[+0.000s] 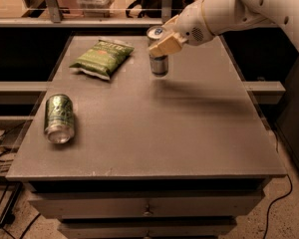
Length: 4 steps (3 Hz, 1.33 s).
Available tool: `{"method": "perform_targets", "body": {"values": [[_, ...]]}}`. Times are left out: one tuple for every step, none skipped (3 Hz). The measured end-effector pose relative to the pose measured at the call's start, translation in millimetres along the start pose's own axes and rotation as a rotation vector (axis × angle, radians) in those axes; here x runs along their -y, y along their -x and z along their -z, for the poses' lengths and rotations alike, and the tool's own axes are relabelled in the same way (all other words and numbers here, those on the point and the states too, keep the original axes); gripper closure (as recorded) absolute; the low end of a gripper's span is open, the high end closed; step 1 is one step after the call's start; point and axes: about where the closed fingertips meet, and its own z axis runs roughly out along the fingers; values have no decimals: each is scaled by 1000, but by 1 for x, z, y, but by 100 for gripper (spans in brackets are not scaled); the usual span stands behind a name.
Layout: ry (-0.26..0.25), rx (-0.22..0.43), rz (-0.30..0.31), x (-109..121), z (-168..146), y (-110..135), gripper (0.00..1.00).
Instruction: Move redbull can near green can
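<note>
Gripping the redbull can (159, 59) around its upper part, the jaws of the gripper (163, 43) are closed on it, one tan finger (167, 45) lying across the front of the can just below its silver top. The can is upright, slim and dark with a silver band, over the far middle of the tabletop (189, 128). A soft shadow lies under and to the right of its base, and I cannot tell whether the base touches the surface or hangs just above it. The white arm (249, 9) comes in from the upper right corner, and its rounded wrist sits just to the right of the can. To the left of the can, near but apart from it, a flat green chip bag (102, 58) lies at an angle near the far left part of the tabletop. The green can (59, 118) is well apart from the redbull can, lying on its side near the left edge, with one silver end facing the front of the tabletop. Below the front edge runs a drawer front (144, 203) with a small knob at its middle. Dark cables (0, 153) hang down at the left side, and another cable (284, 203) trails across the speckled floor at the right.
</note>
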Motion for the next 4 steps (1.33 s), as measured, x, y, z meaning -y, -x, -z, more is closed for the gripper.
{"method": "perform_targets", "body": {"values": [[144, 63, 105, -46, -18, 43, 100], [165, 72, 121, -53, -21, 49, 100], [174, 69, 119, -55, -24, 48, 100], [258, 77, 163, -77, -39, 68, 100]]}}
